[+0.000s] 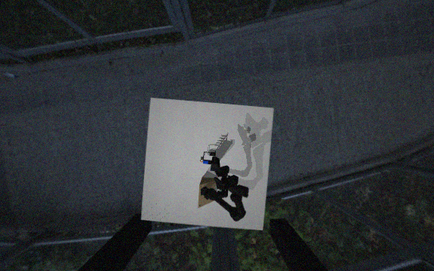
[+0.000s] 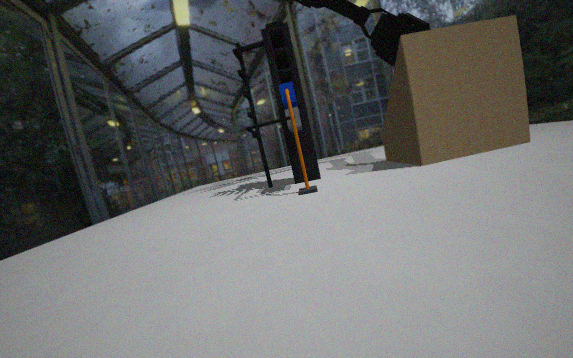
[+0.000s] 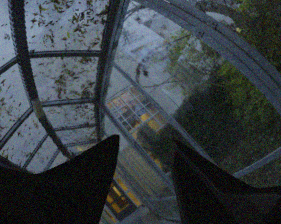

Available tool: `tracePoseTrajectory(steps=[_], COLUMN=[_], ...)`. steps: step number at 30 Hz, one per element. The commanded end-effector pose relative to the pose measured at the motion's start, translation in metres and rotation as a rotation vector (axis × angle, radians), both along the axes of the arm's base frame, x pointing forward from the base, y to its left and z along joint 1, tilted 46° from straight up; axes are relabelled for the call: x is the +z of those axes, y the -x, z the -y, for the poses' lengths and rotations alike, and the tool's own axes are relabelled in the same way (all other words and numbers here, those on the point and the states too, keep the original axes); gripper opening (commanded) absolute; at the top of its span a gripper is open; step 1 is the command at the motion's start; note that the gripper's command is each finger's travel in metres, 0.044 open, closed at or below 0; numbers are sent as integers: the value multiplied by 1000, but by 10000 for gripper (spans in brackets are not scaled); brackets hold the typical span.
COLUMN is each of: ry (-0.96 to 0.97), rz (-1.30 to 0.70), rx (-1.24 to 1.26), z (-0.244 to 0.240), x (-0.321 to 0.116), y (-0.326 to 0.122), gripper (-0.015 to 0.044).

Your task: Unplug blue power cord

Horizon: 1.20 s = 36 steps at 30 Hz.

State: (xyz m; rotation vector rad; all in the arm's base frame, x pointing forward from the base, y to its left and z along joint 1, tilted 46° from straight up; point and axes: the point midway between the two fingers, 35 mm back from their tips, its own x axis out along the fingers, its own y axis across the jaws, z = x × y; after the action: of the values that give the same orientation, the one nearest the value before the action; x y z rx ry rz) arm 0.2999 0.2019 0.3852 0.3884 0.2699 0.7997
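Note:
The black power strip (image 2: 308, 150) stands upright, leaning slightly. A blue plug (image 1: 205, 162) (image 2: 286, 94) sits against its face, above a pale grey block (image 2: 293, 118). An orange cord (image 2: 297, 142) runs from the blue plug down to a small dark block (image 2: 308, 190) on the white surface. My gripper (image 3: 145, 144) is partly open, with nothing between its fingertips in the wrist view. The strip and plug do not show there. From above, the arm reaches towards the strip, but its dark fingers cannot be made out. The gripper is outside the exterior view.
A thin black frame (image 2: 255, 127) with side arms stands left of the strip in the exterior view. The wooden box (image 1: 204, 200) (image 2: 468, 95) under the arm's base stands to the right. The white surface (image 1: 173, 132) (image 2: 268, 280) has edges all round.

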Motion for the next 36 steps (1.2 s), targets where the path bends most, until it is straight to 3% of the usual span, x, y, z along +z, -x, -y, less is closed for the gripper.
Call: tracePoseTrajectory(steps=[1, 10, 21, 29, 36], ry=[216, 792, 1624, 2122, 2195], rz=[-95, -316, -601, -770, -793], rx=[-88, -127, 210, 680, 782], z=[2, 27, 100, 159, 168], x=[-62, -207, -348, -384, -386], y=[-33, -59, -15, 23, 28], gripper=[160, 160, 160, 160, 160])
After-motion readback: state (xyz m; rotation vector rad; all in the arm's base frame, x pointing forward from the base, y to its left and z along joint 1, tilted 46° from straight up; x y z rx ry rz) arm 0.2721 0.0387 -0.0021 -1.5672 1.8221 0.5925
